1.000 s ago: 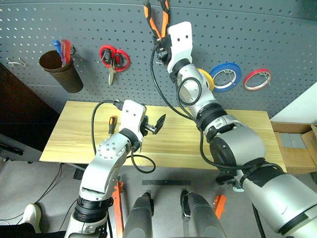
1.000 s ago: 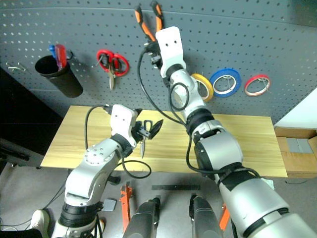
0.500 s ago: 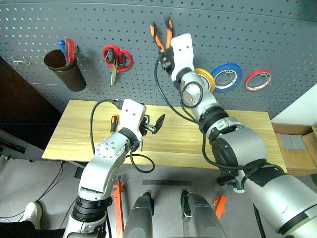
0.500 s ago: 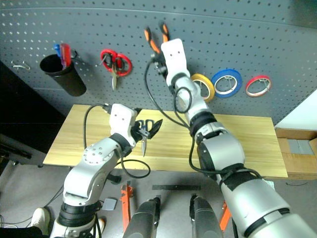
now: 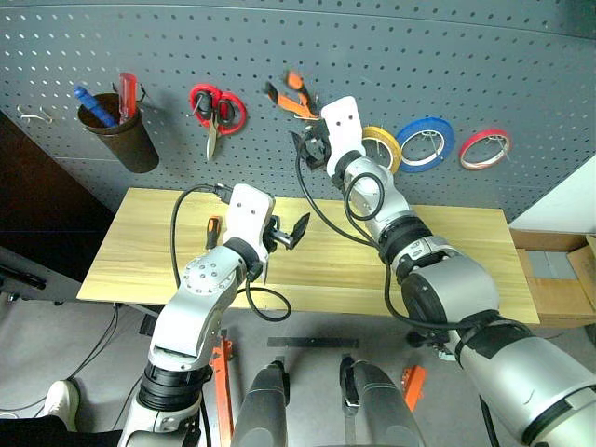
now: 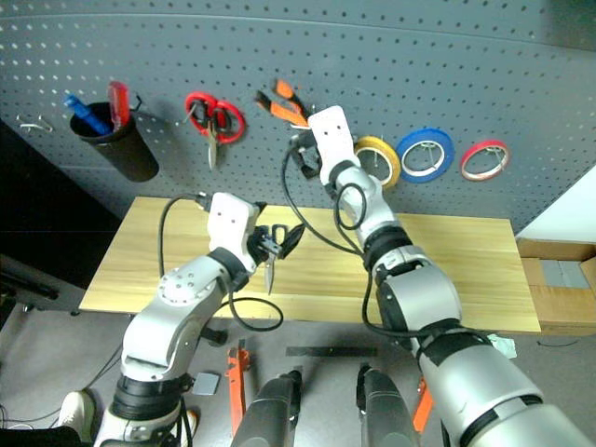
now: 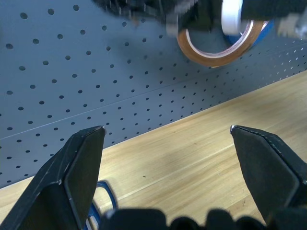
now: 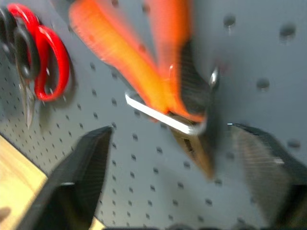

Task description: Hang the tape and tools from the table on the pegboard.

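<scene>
Now the right gripper [image 5: 307, 142] hovers spread wide just below the orange-handled pliers [image 5: 291, 95] on the pegboard [image 5: 521, 84], gripping nothing; left gripper [image 5: 284, 234] gapes empty below, over the table [image 5: 466, 251].

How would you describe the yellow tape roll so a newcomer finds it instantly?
Look at the dark grey pegboard above the wooden table. Three tape rings hang in a row at its right. The yellow tape is the leftmost, beside the blue tape and red tape.

R gripper [image 8: 168, 143] fingers spread, raised; L gripper [image 7: 168, 139] fingers spread.
</scene>
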Robot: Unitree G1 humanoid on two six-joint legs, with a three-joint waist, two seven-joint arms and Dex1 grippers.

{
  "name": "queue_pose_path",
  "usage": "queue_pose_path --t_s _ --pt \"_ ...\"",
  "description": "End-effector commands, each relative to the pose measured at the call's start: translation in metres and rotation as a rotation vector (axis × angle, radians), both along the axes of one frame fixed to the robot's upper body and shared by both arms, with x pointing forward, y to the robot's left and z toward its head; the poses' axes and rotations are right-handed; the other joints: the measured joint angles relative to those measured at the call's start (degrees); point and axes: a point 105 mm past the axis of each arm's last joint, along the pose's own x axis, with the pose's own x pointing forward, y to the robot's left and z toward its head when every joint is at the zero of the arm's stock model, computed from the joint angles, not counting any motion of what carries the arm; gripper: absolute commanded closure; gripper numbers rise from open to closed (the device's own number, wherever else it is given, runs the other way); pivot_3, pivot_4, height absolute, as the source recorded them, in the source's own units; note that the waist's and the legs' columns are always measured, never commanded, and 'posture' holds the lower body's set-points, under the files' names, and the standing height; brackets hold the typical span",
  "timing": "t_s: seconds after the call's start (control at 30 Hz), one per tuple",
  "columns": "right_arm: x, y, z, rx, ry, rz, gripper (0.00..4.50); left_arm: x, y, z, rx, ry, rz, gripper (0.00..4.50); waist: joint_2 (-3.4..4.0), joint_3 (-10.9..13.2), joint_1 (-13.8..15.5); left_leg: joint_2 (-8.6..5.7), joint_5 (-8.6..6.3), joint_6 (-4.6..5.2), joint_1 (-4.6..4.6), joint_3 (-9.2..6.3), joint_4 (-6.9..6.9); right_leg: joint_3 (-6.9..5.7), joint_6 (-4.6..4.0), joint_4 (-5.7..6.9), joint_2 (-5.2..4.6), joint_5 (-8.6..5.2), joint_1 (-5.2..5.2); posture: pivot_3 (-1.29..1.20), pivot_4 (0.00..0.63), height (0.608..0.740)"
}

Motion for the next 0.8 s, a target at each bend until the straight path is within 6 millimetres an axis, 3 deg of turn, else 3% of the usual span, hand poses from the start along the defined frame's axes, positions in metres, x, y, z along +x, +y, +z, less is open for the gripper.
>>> queue_pose_path --t_s 0.03,0.17,0.37,0.6,0.8 --pt "-0.005 -0.002 0.016 0.002 -0.073 0.04 0.01 -0.001 -0.003 0.012 -0.012 -0.057 -0.005 0.0 0.0 0.0 0.0 0.0 0.0 0.0 0.0 0.0 -0.01 0.01 0.0 -0.01 0.0 0.0 0.0 0.05 0.286 0.74" --pt "-0.021 -0.018 0.007 -0.026 -0.123 0.095 0.01 0.002 -0.002 0.01 -0.019 -0.055 0.015 0.0 0.0 0.0 0.2 0.01 0.0 0.0 -0.02 -0.07 -0.06 0.01 0.02 -0.05 -0.03 -0.01 0.02 0.04 0.28 0.74" --pt "-0.07 -0.029 0.001 -0.087 -0.171 0.214 0.01 0.002 0.009 -0.005 -0.012 -0.011 0.091 0.0 0.0 0.0 -0.4 -0.02 0.0 -0.01 -0.19 0.02 0.01 0.06 0.09 -0.01 -0.1 0.01 -0.14 0.01 0.284 0.74" --pt "-0.126 -0.028 -0.041 -0.207 -0.055 0.513 0.01 0.013 0.034 -0.059 0.048 0.15 0.37 0.0 0.01 0.1 -1.1 -0.01 0.0 -0.01 -0.12 -0.05 0.05 0.02 0.09 0.05 0.06 -0.01 -0.15 -0.03 0.319 0.74" --pt "-0.148 -0.027 -0.065 -0.293 0.006 0.667 0.01 0.011 0.053 -0.107 0.074 0.329 0.586 0.0 0.01 0.3 -1.8 -0.01 -0.01 -0.01 -0.12 0.05 0.14 0.05 0.1 0.04 0.07 0.0 -0.16 -0.05 0.346 0.74"
